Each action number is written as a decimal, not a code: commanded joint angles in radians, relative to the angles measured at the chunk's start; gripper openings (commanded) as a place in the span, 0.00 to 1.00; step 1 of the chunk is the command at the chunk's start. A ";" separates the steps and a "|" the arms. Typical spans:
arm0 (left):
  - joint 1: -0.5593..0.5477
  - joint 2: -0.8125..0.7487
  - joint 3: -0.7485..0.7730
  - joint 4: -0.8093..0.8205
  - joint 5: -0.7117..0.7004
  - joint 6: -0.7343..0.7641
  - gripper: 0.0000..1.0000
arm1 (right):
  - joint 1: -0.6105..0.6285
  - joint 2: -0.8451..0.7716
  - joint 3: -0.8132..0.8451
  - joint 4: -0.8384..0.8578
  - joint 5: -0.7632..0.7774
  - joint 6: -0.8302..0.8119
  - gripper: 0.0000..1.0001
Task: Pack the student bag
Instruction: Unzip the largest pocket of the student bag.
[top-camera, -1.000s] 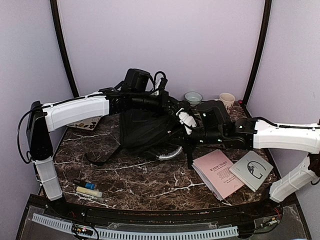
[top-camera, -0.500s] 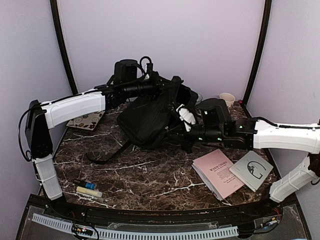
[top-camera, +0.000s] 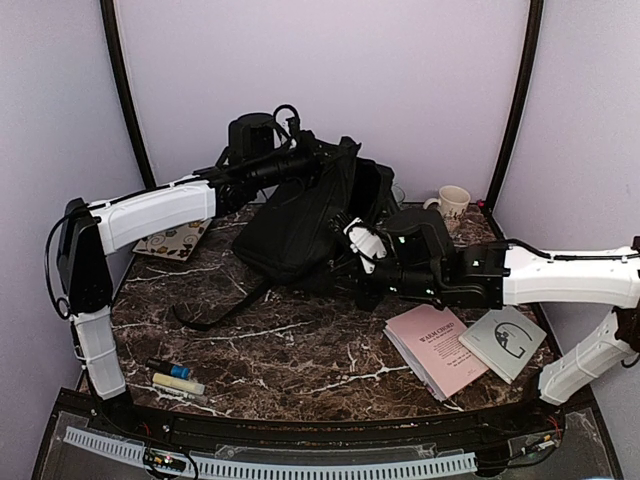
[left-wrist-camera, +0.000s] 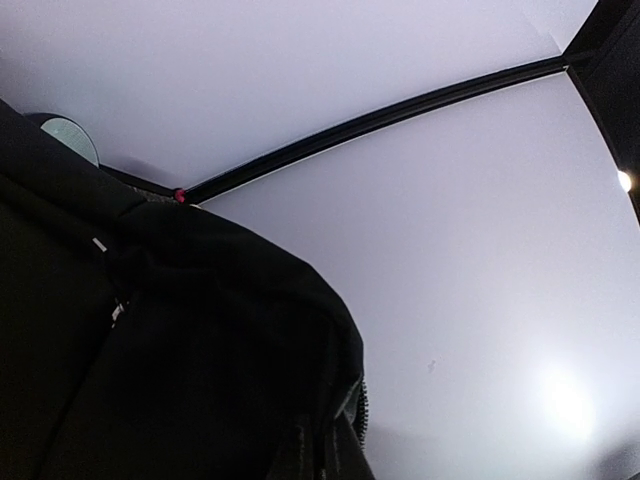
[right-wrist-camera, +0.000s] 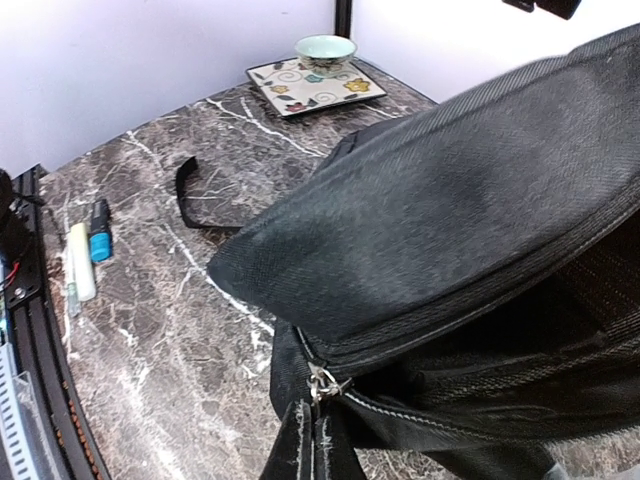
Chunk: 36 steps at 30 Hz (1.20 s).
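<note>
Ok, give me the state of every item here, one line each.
Large black soft fabric student bag: held up, tilted, mouth open.
Left claw: shut on student bag.
Right claw: shut on student bag.
Pink paper booklet: closed, flat.
Grey square booklet: closed, flat.
Cream ceramic mug: upright.
Blue-capped marker: capped, lying down.

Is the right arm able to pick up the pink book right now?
Probably not yet. The right gripper is shut on the zipper edge of the student bag, so it's busy. The pink book lies uncovered on the table close by, so reaching it looks easy once the bag is released.
</note>
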 joint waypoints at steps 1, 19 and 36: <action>0.022 -0.013 0.093 0.156 -0.051 -0.048 0.00 | 0.042 0.056 -0.011 0.034 0.054 0.028 0.00; 0.026 0.056 0.224 0.137 -0.087 -0.059 0.00 | 0.089 0.271 -0.045 0.302 0.195 0.106 0.00; 0.037 -0.117 0.053 -0.152 -0.010 0.280 0.00 | 0.089 0.143 -0.074 0.240 0.153 0.143 0.42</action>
